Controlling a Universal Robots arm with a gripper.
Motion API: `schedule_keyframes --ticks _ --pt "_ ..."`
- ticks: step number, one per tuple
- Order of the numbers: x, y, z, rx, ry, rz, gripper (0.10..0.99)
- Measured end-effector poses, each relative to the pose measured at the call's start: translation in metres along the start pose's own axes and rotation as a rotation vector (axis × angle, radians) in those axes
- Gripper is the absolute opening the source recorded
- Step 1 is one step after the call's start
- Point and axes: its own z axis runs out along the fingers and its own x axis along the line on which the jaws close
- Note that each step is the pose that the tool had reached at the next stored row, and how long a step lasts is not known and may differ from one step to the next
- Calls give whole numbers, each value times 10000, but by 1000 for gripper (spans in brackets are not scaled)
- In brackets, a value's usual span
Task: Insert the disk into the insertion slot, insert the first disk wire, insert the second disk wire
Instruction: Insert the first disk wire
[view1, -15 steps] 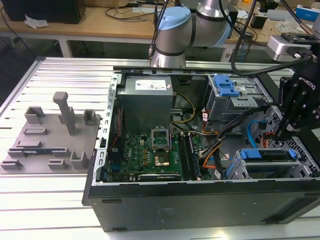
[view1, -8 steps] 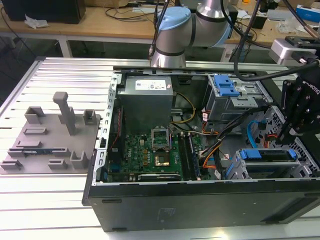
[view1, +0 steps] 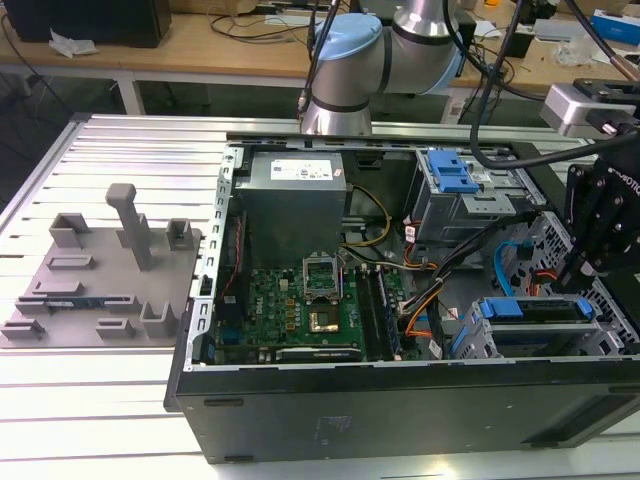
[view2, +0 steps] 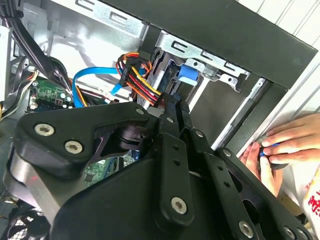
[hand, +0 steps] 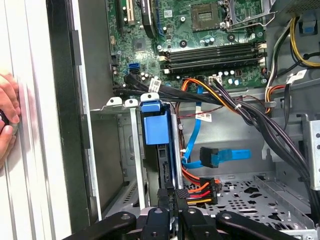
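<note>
The disk (hand: 155, 127), in its bright blue carrier, sits inside the insertion slot (hand: 131, 165), a low grey perforated cage at the case's front corner (view1: 478, 340). In the exterior view the disk (view1: 535, 308) lies below my gripper (view1: 572, 280). My gripper (hand: 171, 196) is shut on the black plug of a red, yellow and orange disk wire (hand: 200, 191), held at the disk's rear edge. The second wrist view shows the same wire (view2: 140, 75) running to my gripper (view2: 175, 107). A blue flat disk wire (hand: 220, 156) hangs loose beside the slot with its plug free.
A person's hand (view2: 285, 145) rests outside the case wall (hand: 7, 125). The motherboard (view1: 300, 300), power supply (view1: 295, 190) and a taller cage with a blue latch (view1: 455, 185) fill the case. Black cable bundles (hand: 280, 135) cross near the slot. A grey fixture plate (view1: 100, 270) lies on the exterior view's left.
</note>
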Motion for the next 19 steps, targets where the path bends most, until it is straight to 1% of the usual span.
schedule_keyframes --ticks 11,16,19 --pt "0 0 3 -1 -3 0 165" --pt "-37 4 0 24 -3 -206 165" --pt "-42 4 -1 31 -4 -250 165"
